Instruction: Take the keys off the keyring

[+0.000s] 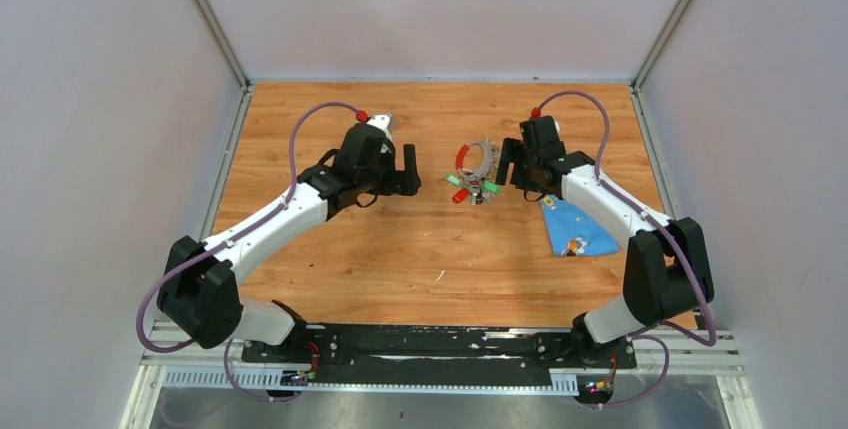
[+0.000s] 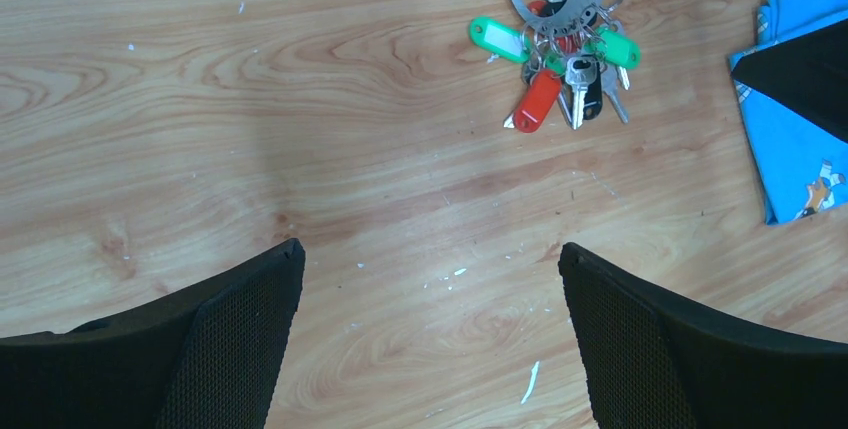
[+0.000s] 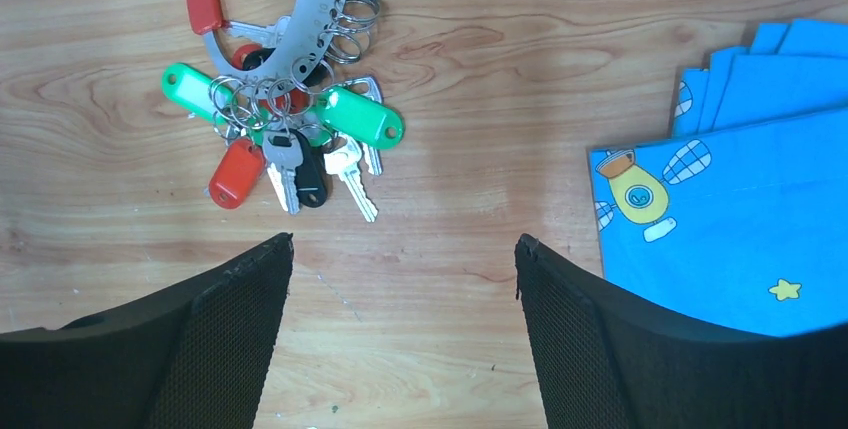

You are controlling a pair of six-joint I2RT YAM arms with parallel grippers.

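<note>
Silver metal keys [image 3: 285, 164], two green tags [image 3: 362, 117] and one red among them, sit on one large toothed silvery keyring [image 3: 310, 9] toward the bench's [image 1: 400, 249] far edge; left gripper [image 2: 430, 259] and right gripper [image 3: 402, 249] gape wide, empty.

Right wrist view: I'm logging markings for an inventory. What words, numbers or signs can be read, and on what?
"11 12 13": stamped on the keyring band; digits further along are too small to read.
Green tags: no writing visible.
Blue cloth: only printed pictures, no words.
</note>
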